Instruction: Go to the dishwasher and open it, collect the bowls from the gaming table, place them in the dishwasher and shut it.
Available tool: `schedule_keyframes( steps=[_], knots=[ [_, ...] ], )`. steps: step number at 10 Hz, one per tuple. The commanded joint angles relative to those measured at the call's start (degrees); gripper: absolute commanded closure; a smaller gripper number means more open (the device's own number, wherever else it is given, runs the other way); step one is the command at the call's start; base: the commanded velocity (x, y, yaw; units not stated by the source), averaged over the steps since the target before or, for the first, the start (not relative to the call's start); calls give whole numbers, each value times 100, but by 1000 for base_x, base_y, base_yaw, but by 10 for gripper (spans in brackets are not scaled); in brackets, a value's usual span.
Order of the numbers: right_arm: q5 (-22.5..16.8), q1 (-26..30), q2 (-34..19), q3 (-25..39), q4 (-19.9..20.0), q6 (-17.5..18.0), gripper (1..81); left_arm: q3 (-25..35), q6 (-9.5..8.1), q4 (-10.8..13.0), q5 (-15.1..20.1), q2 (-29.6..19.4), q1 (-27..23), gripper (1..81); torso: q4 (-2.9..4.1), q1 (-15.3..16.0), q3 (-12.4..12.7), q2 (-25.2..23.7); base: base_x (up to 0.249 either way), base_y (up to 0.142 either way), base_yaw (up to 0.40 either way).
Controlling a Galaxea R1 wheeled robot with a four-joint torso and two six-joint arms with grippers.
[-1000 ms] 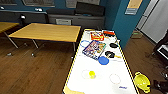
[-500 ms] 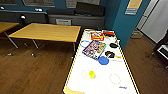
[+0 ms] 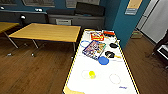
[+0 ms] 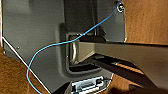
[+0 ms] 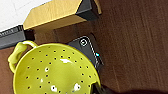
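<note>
The near half of the gaming table point(image 3: 100, 82) lies open apart from a small yellow piece point(image 3: 92, 74), while a blue bowl point(image 3: 103, 60), a game box point(image 3: 94, 49) and dark discs point(image 3: 110, 53) crowd its far half.

plate point(image 4: 32, 37): wide, dark grey, smooth, pale line along one edge | cable point(image 4: 50, 46): thin, blue, looped across plate up to round fitting point(image 4: 120, 7) at its corner | bar point(image 4: 125, 53): grey, jointed, black underside | connector point(image 4: 87, 85): white, ribbed, at plate's edge
</note>
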Motion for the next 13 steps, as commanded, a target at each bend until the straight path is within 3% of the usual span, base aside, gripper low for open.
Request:
schedule_keyframes(
  steps=[1,4,5,8,11,13],
  knots=[
    [1098,-1206,379,-307,-255,-690,811,1768,-1,25,319,-1402,-78,10,0,0,0,0,0,0,0],
    [2150,-2006,982,-918,-280,-689,811,2639,-35,-19,119,-2269,-191,10,0,0,0,0,0,0,0],
    [2392,-2147,1099,-1061,-272,-689,811,2791,-132,-1,-33,-2510,-209,10,0,0,0,0,0,0,0],
    [2953,-2543,1634,-1526,-280,-663,811,3475,-141,-10,-356,-3388,-280,10,0,0,2,0,0,0,0],
    [3007,-2816,2039,-1571,-553,-698,811,4504,-150,-10,-744,-4294,-341,10,0,-2,2,0,0,0,0],
    [3042,-2843,2460,-1965,-544,-654,811,5414,-387,-1,-753,-4916,-690,10,0,-2,2,0,0,0,0]
  ],
)
